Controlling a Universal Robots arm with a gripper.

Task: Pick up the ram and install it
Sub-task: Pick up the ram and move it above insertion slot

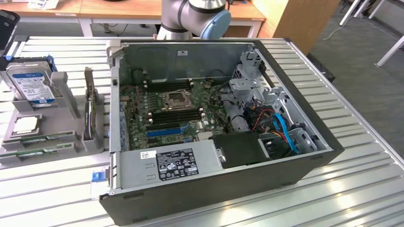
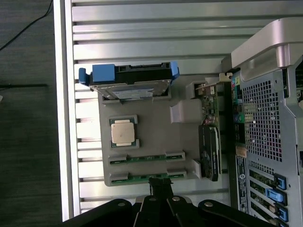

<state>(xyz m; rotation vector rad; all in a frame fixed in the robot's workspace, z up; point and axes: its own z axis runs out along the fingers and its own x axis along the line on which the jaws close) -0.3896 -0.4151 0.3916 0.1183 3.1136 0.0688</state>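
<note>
**Inspector:** Claw condition?

**Onlooker:** Claw (image 2: 161, 182) clenched, fingers (image 2: 156, 191) pressed together with no load between them. It hangs over the near end of the holder (image 2: 156, 127). I cannot tell whether it touches anything there.

**Inspector:** Location of the ram?

**Onlooker:** Ram (image 2: 137, 177) is seated lengthwise in the holder's outermost slot, right under the claw tip. A second stick (image 2: 147, 158) lies parallel in the next slot, just beside it. Both are on edge and level.

**Inspector:** Other holder contents, working away from you?

**Onlooker:** Processor (image 2: 123, 132) sits in its square recess beyond the sticks. Past that, the drive (image 2: 130, 85) in a blue caddy stands on edge at the far end. The card (image 2: 208, 153) stands on edge along the side nearest the case.

**Inspector:** And the case?

**Onlooker:** Case (image 1: 189, 203) lies on its side on the slatted bench (image 1: 360, 189), open upward, at the exterior view's right of the holder and just beside it. Nearest me is the power supply (image 1: 170, 163). Beyond it is the motherboard (image 1: 202, 90), with the socket (image 1: 173, 100) between two banks of black slots.

**Inspector:** Furthest item?

**Onlooker:** The arm (image 1: 196, 14), rising behind the case's far wall.
</note>
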